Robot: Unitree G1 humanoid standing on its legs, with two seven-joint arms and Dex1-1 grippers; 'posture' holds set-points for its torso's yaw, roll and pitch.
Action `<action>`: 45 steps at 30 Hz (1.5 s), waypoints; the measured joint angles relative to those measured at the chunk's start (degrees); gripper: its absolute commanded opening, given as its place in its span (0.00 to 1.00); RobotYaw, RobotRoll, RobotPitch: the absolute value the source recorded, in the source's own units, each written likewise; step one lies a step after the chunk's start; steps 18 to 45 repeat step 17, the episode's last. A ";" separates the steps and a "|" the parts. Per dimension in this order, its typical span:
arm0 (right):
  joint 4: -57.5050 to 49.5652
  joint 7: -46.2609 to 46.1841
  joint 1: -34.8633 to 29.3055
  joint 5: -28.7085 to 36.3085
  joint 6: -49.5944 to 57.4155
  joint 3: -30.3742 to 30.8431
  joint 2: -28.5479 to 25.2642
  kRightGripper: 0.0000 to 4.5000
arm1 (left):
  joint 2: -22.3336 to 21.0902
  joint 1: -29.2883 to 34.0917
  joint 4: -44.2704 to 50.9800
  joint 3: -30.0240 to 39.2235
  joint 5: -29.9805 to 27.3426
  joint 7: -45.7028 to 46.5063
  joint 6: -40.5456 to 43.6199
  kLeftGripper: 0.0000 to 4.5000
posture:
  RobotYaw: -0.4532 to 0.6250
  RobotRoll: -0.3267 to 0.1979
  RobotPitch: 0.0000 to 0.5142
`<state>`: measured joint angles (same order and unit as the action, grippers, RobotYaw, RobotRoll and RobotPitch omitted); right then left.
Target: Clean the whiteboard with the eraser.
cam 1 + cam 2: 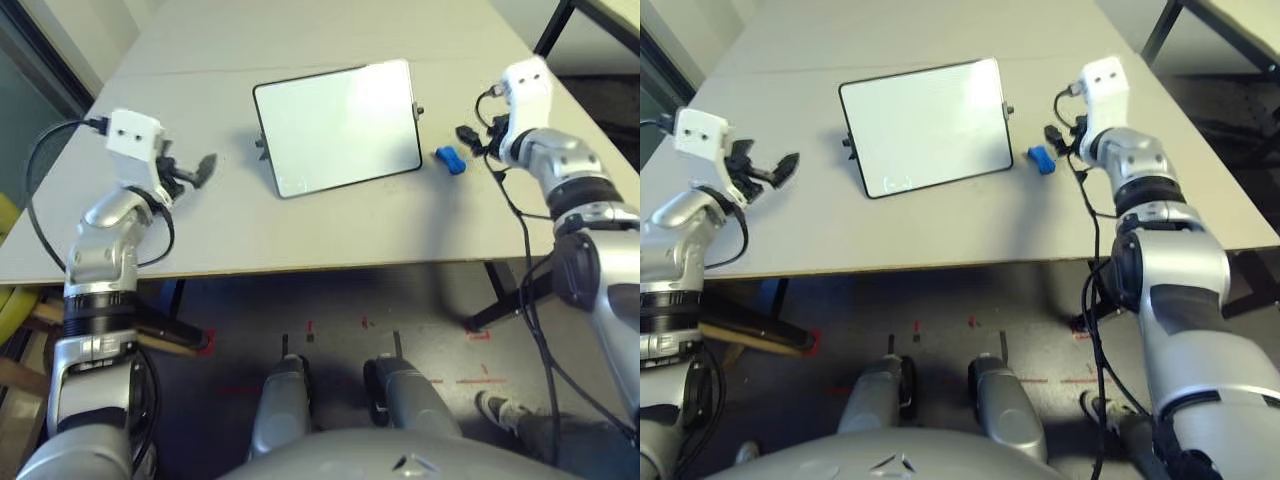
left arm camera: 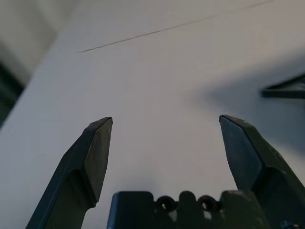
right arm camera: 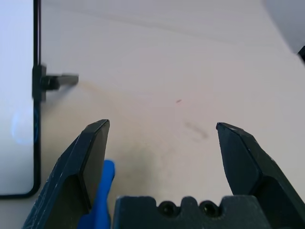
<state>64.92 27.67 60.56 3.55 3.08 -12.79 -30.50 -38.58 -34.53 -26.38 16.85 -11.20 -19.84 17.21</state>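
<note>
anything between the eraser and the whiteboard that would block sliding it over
Nothing visible does. The eraser lies on bare table just off the whiteboard's right edge, below its small side tab. The open right gripper sits beside the eraser.

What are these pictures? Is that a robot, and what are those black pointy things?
Yes, it's a robot at a table. Two pictures come from its head, looking down over its silver arms. The other two come from cameras on its wrists. The black points are fingers of its pincers. On the table lie a whiteboard and a small blue eraser beside it. The left pincer and right pincer are both open, holding nothing. The eraser lies by the right one.
</note>
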 measured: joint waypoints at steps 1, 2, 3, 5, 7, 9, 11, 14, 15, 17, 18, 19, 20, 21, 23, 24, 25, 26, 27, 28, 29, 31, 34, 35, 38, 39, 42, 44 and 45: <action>-1.43 0.46 -1.40 0.97 -1.09 -0.94 -0.48 1.00 | -0.56 -1.71 -3.46 0.41 0.22 1.03 -1.22 1.00 | 0.32 0.62 0.26; -2.53 0.93 -2.45 1.75 -1.90 -1.65 -0.68 1.00 | -1.06 -2.88 -6.04 0.93 0.44 1.79 -2.20 1.00 | 0.32 0.62 0.27; -4.10 1.25 -3.93 2.52 -3.07 -2.10 -0.91 1.00 | -1.59 -4.14 -8.76 1.24 0.57 2.35 -3.40 1.00 | 0.31 0.62 0.27; -6.61 1.64 -6.50 3.70 -4.81 -3.13 -1.06 1.00 | -2.39 -5.81 -12.86 1.96 0.67 2.92 -5.21 1.00 | 0.30 0.62 0.28; -9.15 1.57 -9.21 4.89 -6.46 -4.23 -1.27 1.00 | -2.83 -7.80 -17.19 2.25 0.82 3.04 -7.22 1.00 | 0.29 0.62 0.28; -11.67 1.04 -11.76 6.35 -7.94 -5.64 -1.29 1.00 | -2.98 -9.16 -20.45 2.23 1.23 3.02 -9.21 1.00 | 0.28 0.62 0.28; -13.56 0.46 -14.13 7.30 -9.64 -6.70 -1.35 1.00 | -3.10 -10.26 -23.24 2.23 1.49 3.14 -10.89 1.00 | 0.28 0.62 0.27; -15.29 -0.14 -17.28 8.30 -12.06 -7.69 -1.20 1.00 | -3.14 -12.08 -27.05 2.16 2.15 3.37 -12.68 1.00 | 0.27 0.62 0.26; -15.47 -0.20 -17.78 8.56 -12.41 -7.89 -1.09 1.00 | -3.15 -12.48 -27.99 2.15 2.27 3.38 -13.22 1.00 | 0.27 0.62 0.26; -15.93 -0.20 -18.53 9.09 -12.79 -8.01 -0.89 1.00 | -3.15 -13.17 -29.38 2.08 2.45 3.38 -14.01 1.00 | 0.27 0.62 0.25; -15.93 -0.20 -18.53 9.09 -12.79 -8.01 -0.89 1.00 | -3.15 -13.17 -29.38 2.08 2.45 3.38 -14.01 1.00 | 0.27 0.62 0.25; -15.93 -0.20 -18.53 9.09 -12.79 -8.01 -0.89 1.00 | -3.15 -13.17 -29.38 2.08 2.45 3.38 -14.01 1.00 | 0.27 0.62 0.25; -15.93 -0.20 -18.53 9.09 -12.79 -8.01 -0.89 1.00 | -3.15 -13.17 -29.38 2.08 2.45 3.38 -14.01 1.00 | 0.27 0.62 0.25; -15.93 -0.20 -18.53 9.09 -12.79 -8.01 -0.89 1.00 | -3.15 -13.17 -29.38 2.08 2.45 3.38 -14.01 1.00 | 0.27 0.62 0.25; -15.93 -0.20 -18.53 9.09 -12.79 -8.01 -0.89 1.00 | -3.15 -13.17 -29.38 2.08 2.45 3.38 -14.01 1.00 | 0.27 0.62 0.25; -15.93 -0.20 -18.53 9.09 -12.79 -8.01 -0.89 1.00 | -3.15 -13.17 -29.38 2.08 2.45 3.38 -14.01 1.00 | 0.27 0.62 0.25; -15.93 -0.20 -18.53 9.09 -12.79 -8.01 -0.89 1.00 | -3.15 -13.17 -29.38 2.08 2.45 3.38 -14.01 1.00 | 0.27 0.62 0.25; -15.93 -0.20 -18.53 9.09 -12.79 -8.01 -0.89 1.00 | -3.15 -13.17 -29.38 2.08 2.45 3.38 -14.01 1.00 | 0.27 0.62 0.25; -15.93 -0.20 -18.53 9.09 -12.79 -8.01 -0.89 1.00 | -3.15 -13.17 -29.38 2.08 2.45 3.38 -14.01 1.00 | 0.27 0.62 0.25; -15.93 -0.20 -18.53 9.09 -12.79 -8.01 -0.89 1.00 | -3.15 -13.17 -29.38 2.08 2.45 3.38 -14.01 1.00 | 0.27 0.62 0.25; -15.93 -0.20 -18.53 9.09 -12.79 -8.01 -0.89 1.00 | -3.15 -13.17 -29.38 2.08 2.45 3.38 -14.01 1.00 | 0.27 0.62 0.25; -15.93 -0.20 -18.53 9.09 -12.79 -8.01 -0.89 1.00 | -3.15 -13.17 -29.38 2.08 2.45 3.38 -14.01 1.00 | 0.27 0.62 0.25; -15.93 -0.20 -18.53 9.09 -12.79 -8.01 -0.89 1.00 | -3.15 -13.17 -29.38 2.08 2.45 3.38 -14.01 1.00 | 0.27 0.62 0.25; -15.93 -0.20 -18.53 9.09 -12.79 -8.01 -0.89 1.00 | -3.15 -13.17 -29.38 2.08 2.45 3.38 -14.01 1.00 | 0.27 0.62 0.25; -15.93 -0.20 -18.53 9.09 -12.79 -8.01 -0.89 1.00 | -3.15 -13.17 -29.38 2.08 2.45 3.38 -14.01 1.00 | 0.27 0.62 0.25; -15.93 -0.20 -18.53 9.09 -12.79 -8.01 -0.89 1.00 | -3.15 -13.17 -29.38 2.08 2.45 3.38 -14.01 1.00 | 0.27 0.62 0.25; -15.93 -0.20 -18.53 9.09 -12.79 -8.01 -0.89 1.00 | -3.15 -13.17 -29.38 2.08 2.45 3.38 -14.01 1.00 | 0.27 0.62 0.25; -15.93 -0.20 -18.53 9.09 -12.79 -8.01 -0.89 1.00 | -3.15 -13.17 -29.38 2.08 2.45 3.38 -14.01 1.00 | 0.27 0.62 0.25; -15.93 -0.20 -18.53 9.09 -12.79 -8.01 -0.89 1.00 | -3.15 -13.17 -29.38 2.08 2.45 3.38 -14.01 1.00 | 0.27 0.62 0.25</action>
